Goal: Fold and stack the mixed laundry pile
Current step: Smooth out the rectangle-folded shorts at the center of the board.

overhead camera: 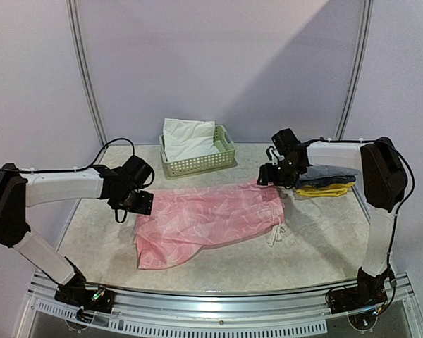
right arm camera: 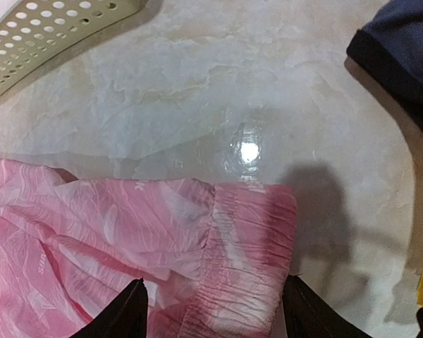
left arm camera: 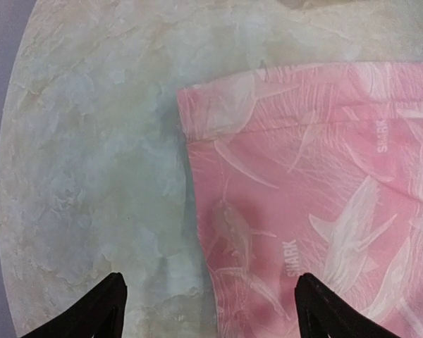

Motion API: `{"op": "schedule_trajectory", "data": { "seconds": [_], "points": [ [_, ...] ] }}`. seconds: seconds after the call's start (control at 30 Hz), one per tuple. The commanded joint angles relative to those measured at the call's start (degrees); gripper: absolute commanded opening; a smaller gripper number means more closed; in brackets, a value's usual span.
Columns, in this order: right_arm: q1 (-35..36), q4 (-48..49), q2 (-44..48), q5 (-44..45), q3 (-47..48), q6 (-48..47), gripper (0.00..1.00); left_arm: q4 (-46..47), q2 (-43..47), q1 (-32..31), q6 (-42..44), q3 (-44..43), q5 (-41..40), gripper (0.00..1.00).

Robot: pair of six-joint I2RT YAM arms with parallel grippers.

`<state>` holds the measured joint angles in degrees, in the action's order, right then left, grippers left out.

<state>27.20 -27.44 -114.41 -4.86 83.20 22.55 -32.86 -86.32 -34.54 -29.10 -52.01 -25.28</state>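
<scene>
The thin pink piece (overhead camera: 208, 218) with a shark print lies spread flat on the table's middle, its white drawstring ties (overhead camera: 275, 232) at the right end. My left gripper (overhead camera: 137, 203) is open above its left hem corner (left arm camera: 197, 105), with the cloth edge between the fingertips (left arm camera: 208, 310). My right gripper (overhead camera: 273, 176) is open above the elastic waistband corner (right arm camera: 254, 232). Neither gripper holds anything. The white piece (overhead camera: 187, 137) lies in the basket at the back.
The pale green lattice basket (overhead camera: 197, 163) stands behind the pink piece; its rim shows in the right wrist view (right arm camera: 49, 32). Folded dark blue (overhead camera: 331, 172) and yellow (overhead camera: 324, 190) clothes lie at the right, beside my right gripper. The marble table top (overhead camera: 92, 232) is flat to its edges.
</scene>
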Motion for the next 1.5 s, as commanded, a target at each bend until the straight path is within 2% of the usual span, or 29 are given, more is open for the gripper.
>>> {"op": "schedule_trajectory", "data": {
  "seconds": [0.0,0.17,0.27,0.47,0.63,0.77,0.83,0.97,1.03,1.33,1.47],
  "points": [
    [0.0,-0.3,-2.3,-2.6,1.3,-0.8,0.62,6.3,-3.2,3.8,2.1,-2.0,4.2,0.82],
    [-0.1,-0.3,-1.8,-3.9,0.6,-0.8,0.43,8.5,-7.0,7.0,2.8,-3.6,6.2,0.75],
    [-0.2,-0.8,-1.5,-4.5,0.4,-0.8,0.4,10.1,-9.1,9.0,2.9,-4.1,7.5,0.71],
    [-0.2,-0.4,1.2,-5.0,-2.2,-0.4,0.42,13.9,-12.0,11.2,3.0,-3.2,9.9,0.65],
    [-0.2,-0.2,2.8,-6.6,-3.9,0.1,0.53,18.5,-15.3,12.2,4.5,-3.5,13.1,0.55],
    [-0.2,0.5,3.5,-7.2,-6.1,0.7,0.54,19.1,-17.5,12.3,5.7,-4.6,11.6,0.47],
    [-0.2,0.8,3.7,-7.4,-7.0,0.8,0.54,19.6,-18.4,12.3,6.2,-5.0,11.5,0.41],
    [-0.2,0.7,3.8,-7.4,-7.5,0.8,0.54,20.2,-19.4,12.3,6.4,-6.0,11.6,0.21],
    [-0.2,0.5,3.9,-7.3,-7.7,0.8,0.53,20.2,-19.3,12.2,6.8,-6.2,11.2,0.15],
    [-0.1,0.5,4.4,-7.2,-8.0,1.2,0.53,18.1,-15.8,11.8,8.6,-6.8,9.0,0.0],
    [-0.1,0.4,4.8,-7.0,-8.1,1.2,0.53,16.4,-13.9,11.5,9.6,-8.3,9.4,0.0]
  ]
}}
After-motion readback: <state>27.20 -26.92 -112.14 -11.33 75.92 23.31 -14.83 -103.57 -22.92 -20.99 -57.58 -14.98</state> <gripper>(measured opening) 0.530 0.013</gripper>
